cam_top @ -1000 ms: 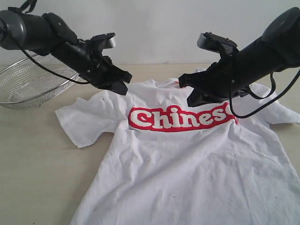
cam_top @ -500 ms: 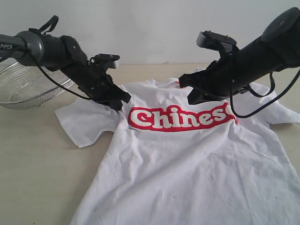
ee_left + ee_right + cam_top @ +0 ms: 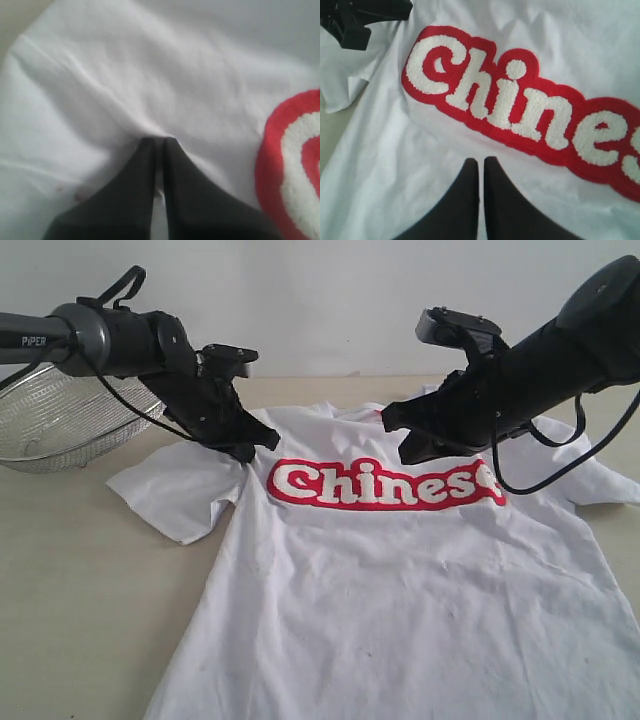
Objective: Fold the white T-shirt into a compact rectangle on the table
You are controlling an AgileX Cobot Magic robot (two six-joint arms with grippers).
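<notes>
Left jaws [image 3: 159,142]: together, tips down in the shirt [image 3: 400,580] at the shoulder. Cloth puckers and creases run up to the tips, so I judge a thin pinch is caught between them. Red lettering [image 3: 292,165] sits just beside these jaws, toward the chest.

Right jaws [image 3: 481,162]: together, nothing in them. They hang over the chest with the lettering just ahead of the tips. Can't tell if they touch the cloth.

Changed in the last second: my left arm has dropped from above the shoulder onto it and drawn outward, away from my right jaws. The shirt went with it. The sleeve [image 3: 170,495] on my left jaws' side now lies further out and flatter, and the lettering has slid a little toward those jaws. My right arm has barely moved.

Shirt lies face up and spread open on the tabletop [image 3: 70,570], collar end under both jaws, hem end far from them. No fold made yet.

Meaning: this looks like tugging and smoothing, or the start of a shoulder grab, so the task is at its very beginning. Because one side of the shirt shifted rather than just lifting, I judge a one-sided pull risks skewing it. The right jaws likely need to open and take the other shoulder before any fold.
</notes>
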